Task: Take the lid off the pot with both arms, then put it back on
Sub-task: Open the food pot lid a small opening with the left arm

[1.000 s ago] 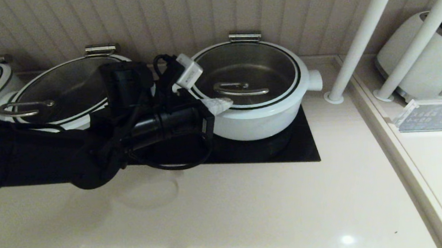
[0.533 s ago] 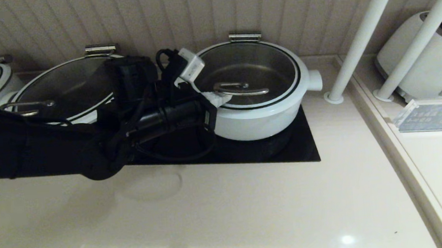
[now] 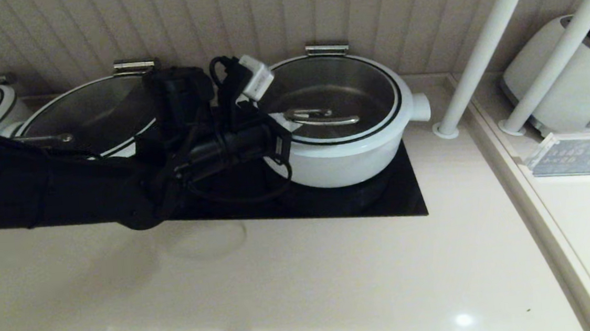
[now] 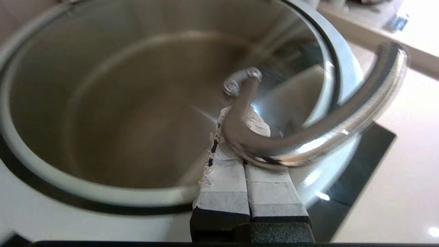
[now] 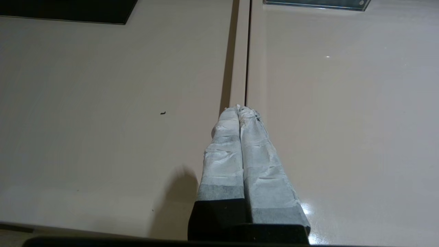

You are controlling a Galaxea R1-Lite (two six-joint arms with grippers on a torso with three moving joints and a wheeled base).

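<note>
Beige counter carries a black hob by the wall. Left gripper, fingers pressed together, is wedged under the lid's handle; lid sits on the pot. Right gripper, pinched closed on nothing, hangs over bare counter.

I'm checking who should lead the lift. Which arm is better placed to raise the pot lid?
Left. The left gripper, shut, has its tips under the lid handle of the pot. The right gripper, also shut, hangs over bare counter, out of the head view.
</note>
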